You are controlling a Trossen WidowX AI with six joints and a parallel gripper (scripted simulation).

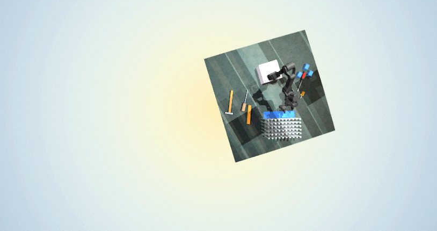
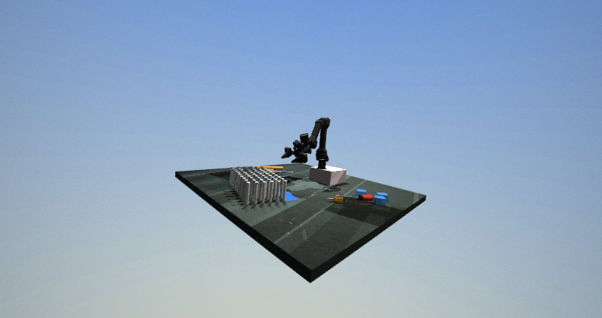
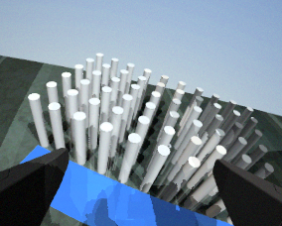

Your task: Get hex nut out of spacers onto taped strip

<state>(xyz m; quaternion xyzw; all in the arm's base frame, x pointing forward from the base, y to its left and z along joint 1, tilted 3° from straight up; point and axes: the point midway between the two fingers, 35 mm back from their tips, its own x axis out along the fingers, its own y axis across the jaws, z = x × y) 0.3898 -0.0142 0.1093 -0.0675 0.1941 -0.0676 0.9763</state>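
Note:
My gripper (image 1: 288, 110) (image 2: 288, 159) (image 3: 143, 161) is open and empty, raised above the table near the blue taped strip (image 1: 268, 115) (image 2: 290, 197) (image 3: 84, 190). The metal spacers (image 1: 268, 138) (image 2: 248, 191) (image 3: 79, 139) stand upright in rows behind the strip in the wrist view. I cannot make out the hex nut; spacers hide much of the field floor. A hammer (image 1: 230, 101), a wooden-handled tool (image 1: 243, 107) and an orange bar (image 1: 248, 114) lie left of the field in the top view. A red-handled screwdriver (image 1: 303, 76) (image 2: 367, 197) and a small orange-handled tool (image 1: 302, 93) (image 2: 338, 199) lie right.
Three blue blocks, one of them a block (image 1: 306, 66) at the back, surround the red handle. The arm stands on a white base block (image 1: 266, 67) (image 2: 326, 176). A faint thin dark rod lies between the orange bar and the spacers. The table (image 1: 293, 45) (image 2: 311, 248) ends in open edges.

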